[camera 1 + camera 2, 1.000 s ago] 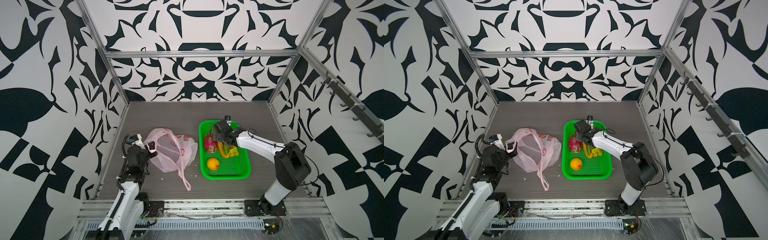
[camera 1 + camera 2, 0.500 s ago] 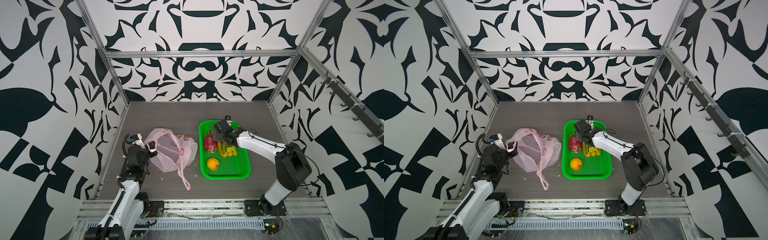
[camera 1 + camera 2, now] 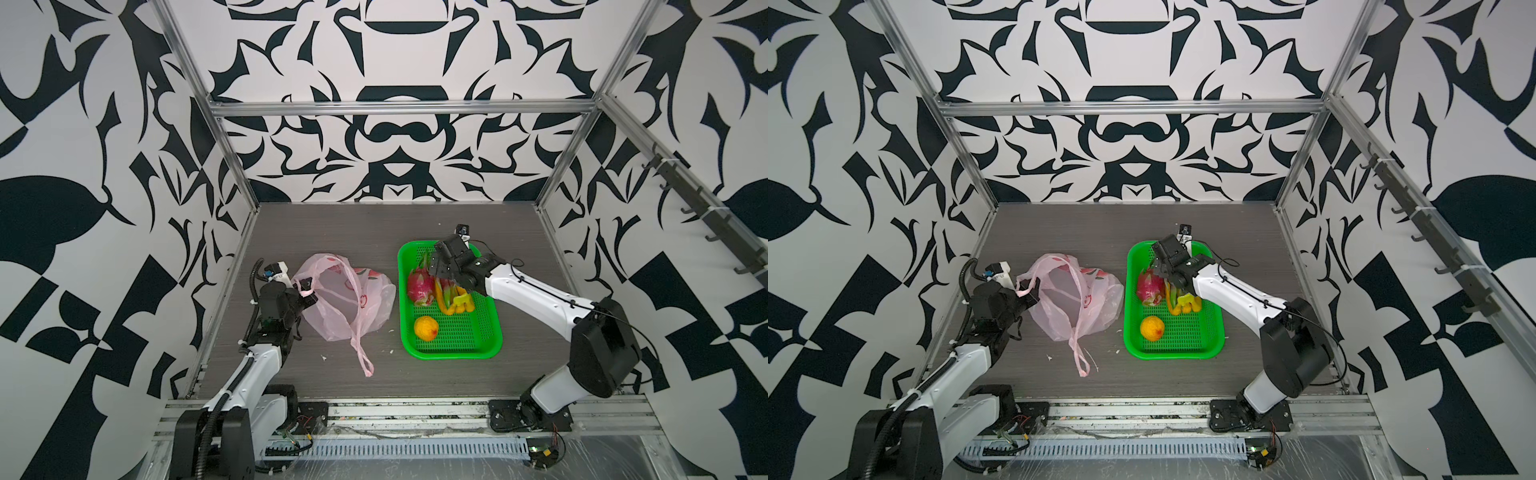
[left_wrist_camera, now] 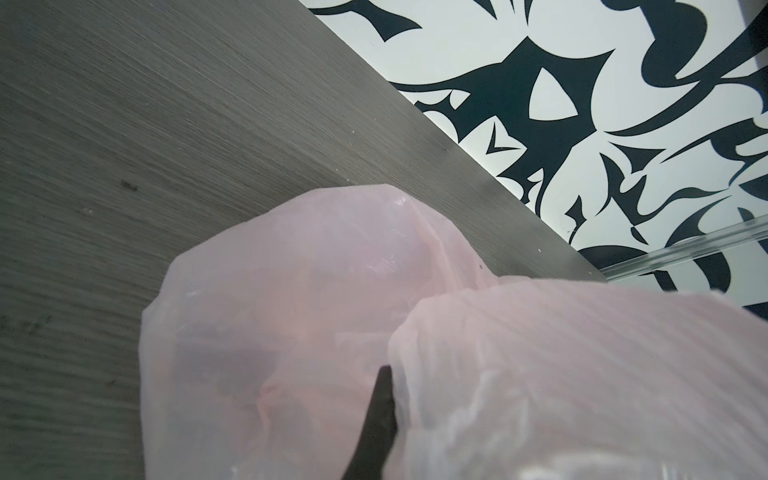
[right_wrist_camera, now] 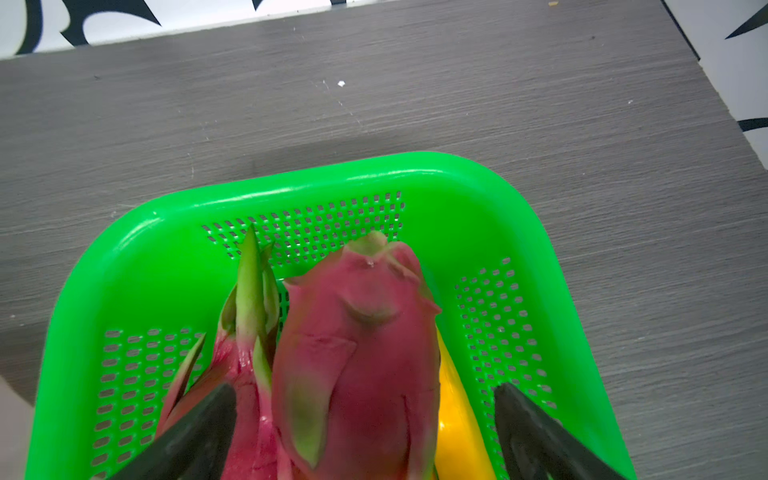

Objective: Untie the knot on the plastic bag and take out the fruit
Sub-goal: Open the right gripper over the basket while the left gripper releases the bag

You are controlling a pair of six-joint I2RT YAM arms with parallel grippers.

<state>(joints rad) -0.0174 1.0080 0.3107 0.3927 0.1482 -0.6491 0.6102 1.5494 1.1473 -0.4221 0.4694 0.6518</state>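
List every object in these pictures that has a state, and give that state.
Green basket, upright on the table, holding fruit.
Plastic bag, untied, slumped open on the table.
Left claw, shut on the bag's edge.
Right claw, open, straddling one dragon fruit.
That dragon fruit, in the basket, ungripped.
Other dragon fruit, lying in the basket.
Bananas, in the basket.
Orange fruit, in the basket, alone.

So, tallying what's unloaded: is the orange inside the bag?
No, the orange lies in the basket, apart from the bag.
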